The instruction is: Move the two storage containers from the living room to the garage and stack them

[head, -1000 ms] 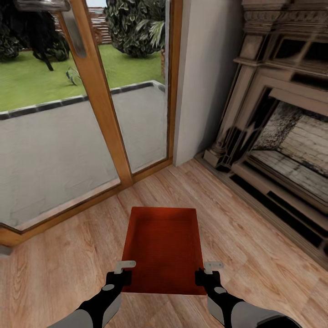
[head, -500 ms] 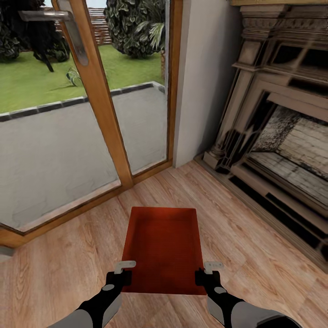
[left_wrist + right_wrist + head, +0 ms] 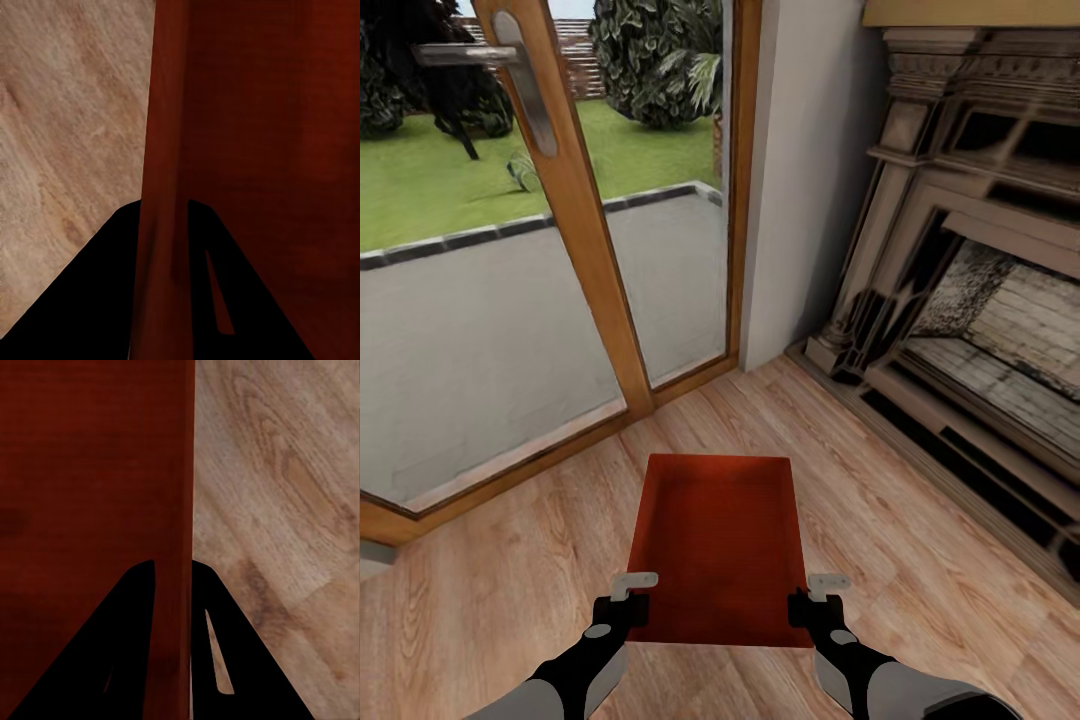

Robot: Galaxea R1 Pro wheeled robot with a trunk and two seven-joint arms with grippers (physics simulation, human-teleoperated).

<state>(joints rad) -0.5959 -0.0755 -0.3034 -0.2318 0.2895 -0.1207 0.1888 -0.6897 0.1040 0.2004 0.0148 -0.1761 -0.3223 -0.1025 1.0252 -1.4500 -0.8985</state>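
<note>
One orange-red storage container (image 3: 718, 545) hangs in front of me over the light wood plank floor of the living room, open side up and empty. My left gripper (image 3: 635, 598) is shut on its left wall (image 3: 161, 187), near the corner closest to me. My right gripper (image 3: 807, 598) is shut on the right wall (image 3: 174, 510) in the same way. In both wrist views the thin wall runs between the two dark fingers (image 3: 97, 300) (image 3: 120, 652). The second container is out of view.
A wood-framed glass door (image 3: 575, 210) with a metal handle (image 3: 520, 70) stands ahead at the left, with a patio and lawn behind it. A pale wall corner (image 3: 810, 180) is straight ahead. The fireplace (image 3: 980, 290) runs along the right. Plank floor (image 3: 490, 590) lies around the container.
The whole view has shifted slightly, with the door frame and fireplace sliding in the picture, so the camera has moved. The container and both grippers keep the same hold.
</note>
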